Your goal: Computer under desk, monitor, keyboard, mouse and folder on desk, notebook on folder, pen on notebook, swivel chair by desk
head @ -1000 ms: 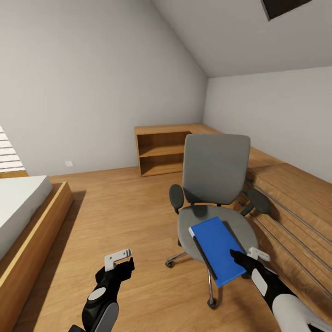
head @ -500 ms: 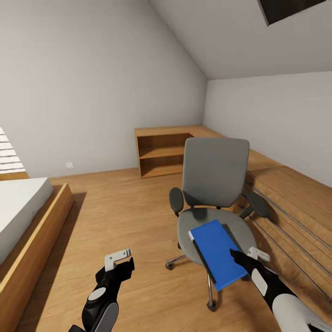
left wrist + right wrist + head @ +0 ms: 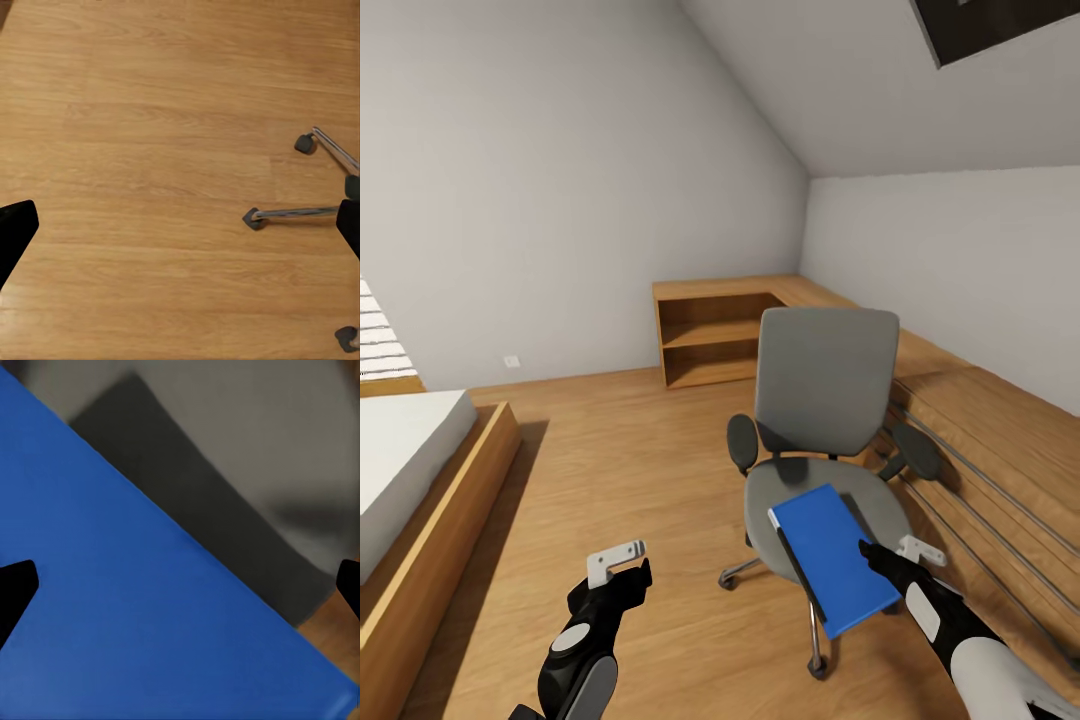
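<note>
- Swivel chair: grey seat and back, black armrests, standing on the wood floor just beside the low wooden platform along the right wall.
- Blue folder lies flat on the chair seat, its front corner hanging past the seat's front edge. Dark spine strip along its left side.
- Right wrist view: folder takes up most of the picture, with the grey seat and a dark shadow band beyond it.
- Right tool: above the folder's right edge, black finger over the blue cover, white finger out to the side. In the right wrist view the two fingertips sit at opposite edges of the picture, so the jaws are spread wide, nothing between them. Cannot tell whether it touches the cover.
- Left tool: high over bare floor, well apart from the chair, to its left. In the left wrist view the fingertips are also at opposite edges: wide, holding nothing.
- Left wrist view: floor boards plus the chair's chrome base legs and castors.
- Background: open wooden shelf unit against the far wall, bed with wood frame at left, dark skylight in the sloped ceiling.
</note>
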